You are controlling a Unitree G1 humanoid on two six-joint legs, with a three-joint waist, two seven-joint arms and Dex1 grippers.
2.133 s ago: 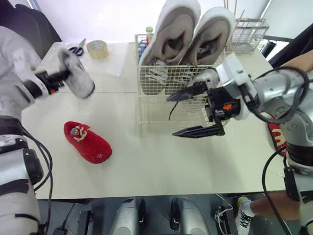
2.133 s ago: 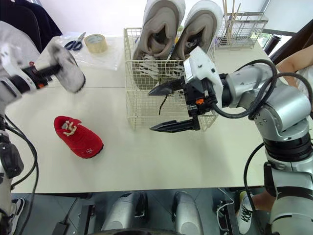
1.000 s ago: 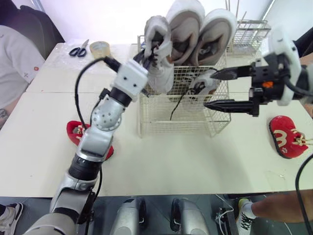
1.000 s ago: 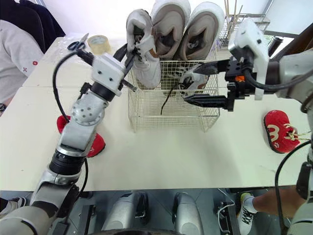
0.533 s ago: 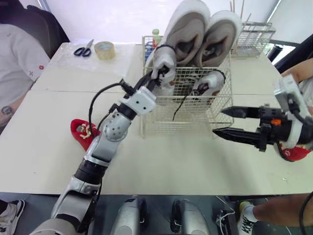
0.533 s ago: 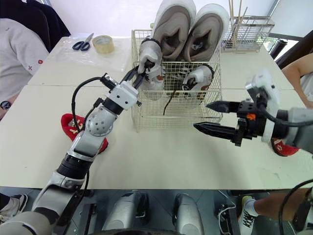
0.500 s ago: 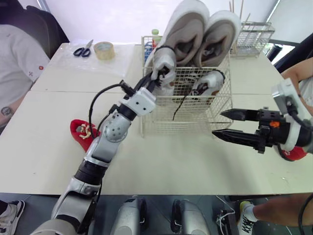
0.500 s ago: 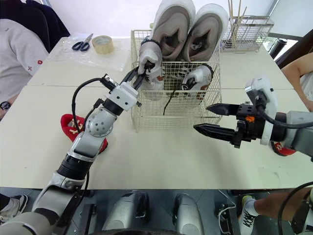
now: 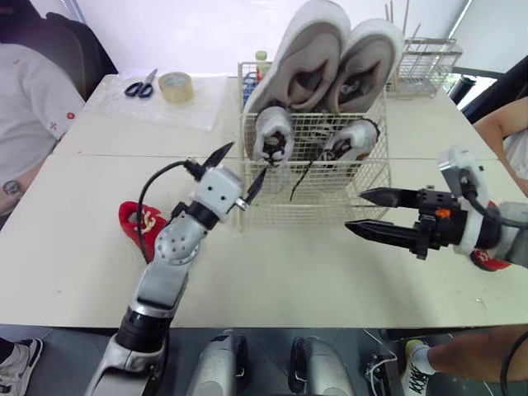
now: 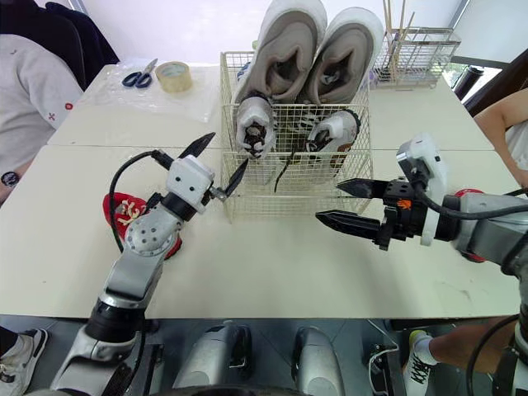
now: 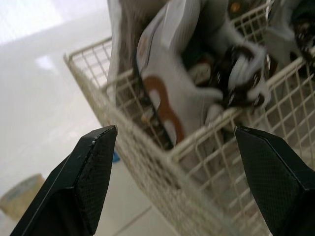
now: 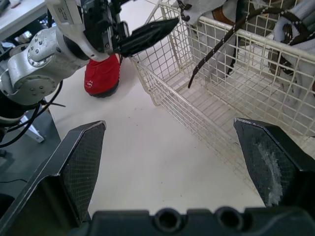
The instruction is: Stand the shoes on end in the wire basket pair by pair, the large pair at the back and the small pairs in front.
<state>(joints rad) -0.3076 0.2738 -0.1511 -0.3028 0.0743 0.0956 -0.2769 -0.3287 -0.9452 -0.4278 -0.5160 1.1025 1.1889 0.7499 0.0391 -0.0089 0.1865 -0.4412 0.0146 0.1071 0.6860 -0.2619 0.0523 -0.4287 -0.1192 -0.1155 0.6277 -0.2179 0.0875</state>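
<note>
The wire basket (image 9: 307,191) holds the large grey pair (image 9: 312,56) upright at the back. Two small white shoes stand in front of them, one on the left (image 9: 273,136) and one on the right (image 9: 351,140). My left gripper (image 9: 239,169) is open and empty just outside the basket's front left corner; the left wrist view looks at the left small shoe (image 11: 167,98) through the mesh. My right gripper (image 9: 356,210) is open and empty by the basket's front right corner. One red shoe (image 9: 139,224) lies on the table behind my left arm. Another red shoe (image 9: 488,261) lies behind my right wrist.
Scissors (image 9: 140,82) and a tape roll (image 9: 173,85) lie on a plastic sheet at the back left. A small wire rack (image 9: 425,54) stands at the back right. A person sits at the left edge (image 9: 25,107), and another person's arm (image 9: 503,132) is at the right.
My left gripper has opened, let go of the small white shoe in the basket's front left, and drawn back out to the front left corner. My right gripper has moved right and lower, then drifted slightly left.
</note>
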